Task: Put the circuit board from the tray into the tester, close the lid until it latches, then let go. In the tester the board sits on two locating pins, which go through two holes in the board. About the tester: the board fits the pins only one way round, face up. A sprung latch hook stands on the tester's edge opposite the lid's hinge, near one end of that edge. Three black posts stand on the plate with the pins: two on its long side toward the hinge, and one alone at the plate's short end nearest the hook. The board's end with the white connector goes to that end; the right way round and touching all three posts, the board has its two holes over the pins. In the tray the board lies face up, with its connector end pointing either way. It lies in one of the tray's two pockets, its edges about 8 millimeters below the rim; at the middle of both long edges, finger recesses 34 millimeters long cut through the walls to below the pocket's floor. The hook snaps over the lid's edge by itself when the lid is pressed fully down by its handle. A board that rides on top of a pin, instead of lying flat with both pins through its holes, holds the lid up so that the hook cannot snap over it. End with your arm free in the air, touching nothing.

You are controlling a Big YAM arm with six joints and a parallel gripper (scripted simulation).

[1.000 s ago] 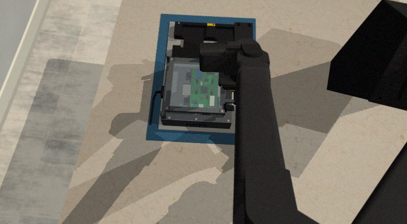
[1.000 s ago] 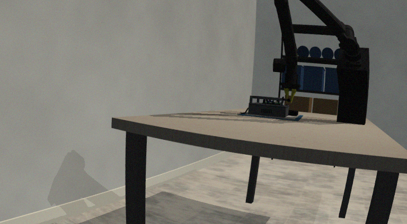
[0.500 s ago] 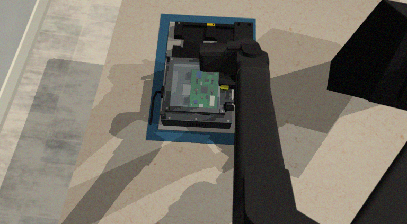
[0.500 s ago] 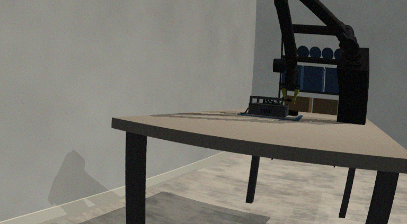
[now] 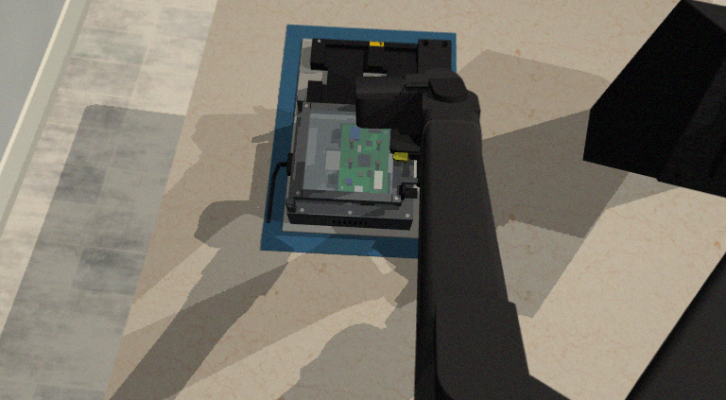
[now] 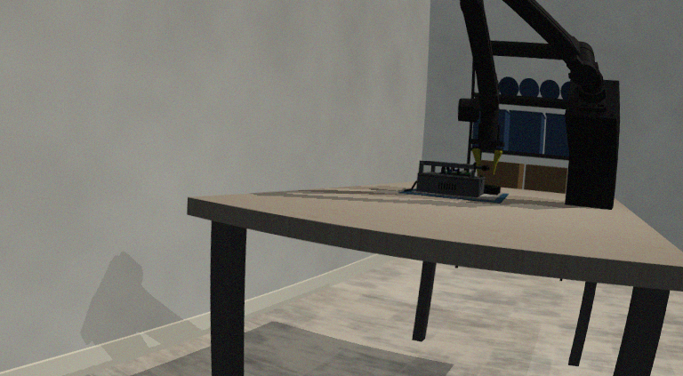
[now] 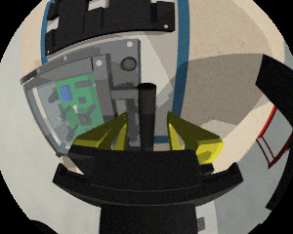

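Circuit board under the lid

Left of center in the top view, the green circuit board (image 5: 364, 160) (image 7: 83, 104) lies inside the tester (image 5: 348, 218) (image 6: 449, 184). The pincer (image 6: 487, 173) (image 7: 147, 115) is released, astride the handle (image 7: 146, 109). Probably light, stiff, fragile: grip long edges only.

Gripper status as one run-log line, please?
gripper: open around handle | lid: down over board | latch: cannot tell

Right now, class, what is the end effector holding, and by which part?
Nothing: the end effector is open, its fingers clear of the lid handle between them.
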